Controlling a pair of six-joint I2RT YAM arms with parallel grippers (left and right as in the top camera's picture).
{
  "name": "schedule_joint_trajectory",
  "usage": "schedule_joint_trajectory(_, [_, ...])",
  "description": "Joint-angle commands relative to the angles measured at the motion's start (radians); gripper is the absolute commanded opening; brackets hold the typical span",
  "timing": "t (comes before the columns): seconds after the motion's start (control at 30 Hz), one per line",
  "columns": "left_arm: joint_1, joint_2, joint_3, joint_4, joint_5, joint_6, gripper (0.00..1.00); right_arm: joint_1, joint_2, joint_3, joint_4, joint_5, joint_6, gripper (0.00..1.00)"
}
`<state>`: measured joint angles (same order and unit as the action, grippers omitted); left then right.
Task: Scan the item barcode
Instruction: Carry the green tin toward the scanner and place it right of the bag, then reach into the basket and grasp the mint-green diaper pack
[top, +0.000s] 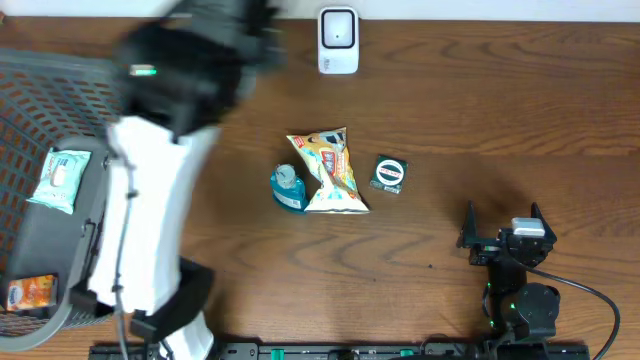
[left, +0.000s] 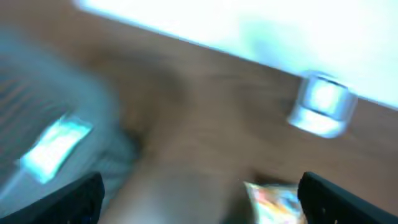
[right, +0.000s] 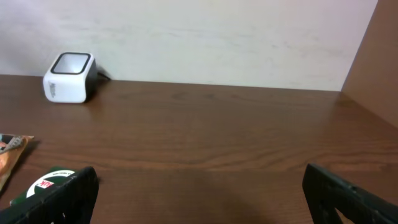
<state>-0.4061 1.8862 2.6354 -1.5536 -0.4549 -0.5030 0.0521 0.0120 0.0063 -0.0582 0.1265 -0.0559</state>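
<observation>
The white barcode scanner (top: 338, 41) stands at the table's far edge and also shows as scanner (left: 322, 106) and scanner (right: 69, 77). Mid-table lie three items: a colourful snack bag (top: 330, 172), a blue round container (top: 288, 187) and a small black tin (top: 389, 175). My left gripper (left: 199, 202) is open and empty. Its view is motion-blurred, with the snack bag (left: 277, 202) low by its right finger. In the overhead view that arm is a dark blur near the basket's far side. My right gripper (top: 500, 232) rests open and empty at the near right, with the tin (right: 53, 183) by its left finger.
A grey mesh basket (top: 40, 90) fills the left side. It holds a teal wipes packet (top: 62, 180) and an orange packet (top: 30, 293). The left arm's white link (top: 150, 215) leans over the basket's right rim. A pale wall runs behind the table.
</observation>
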Motion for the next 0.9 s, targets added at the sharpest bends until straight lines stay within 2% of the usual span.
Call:
schedule_joint_trajectory(0.0, [0.282, -0.004, -0.003, -0.110, -0.001, -0.248, 0.98, 0.006, -0.005, -0.001, -0.003, -0.002, -0.009, 0.99])
schedule_joint_trajectory(0.17, [0.576, 0.010, -0.057, -0.118, 0.205, -0.301, 0.98, 0.006, -0.005, -0.001, -0.003, -0.002, -0.009, 0.99])
schedule_joint_trajectory(0.37, [0.798, 0.017, -0.264, -0.039, 0.212, -0.326, 0.98, 0.006, -0.005, -0.001, -0.003, -0.002, -0.009, 0.99])
schedule_joint_trajectory(0.6, [0.888, 0.017, -0.573, 0.164, 0.243, -0.326, 0.98, 0.006, -0.005, -0.001, -0.003, -0.002, -0.009, 0.99])
schedule_joint_trajectory(0.87, [0.950, 0.017, -0.951, 0.488, 0.246, -0.326, 0.98, 0.006, -0.005, -0.001, -0.003, -0.002, -0.009, 0.99])
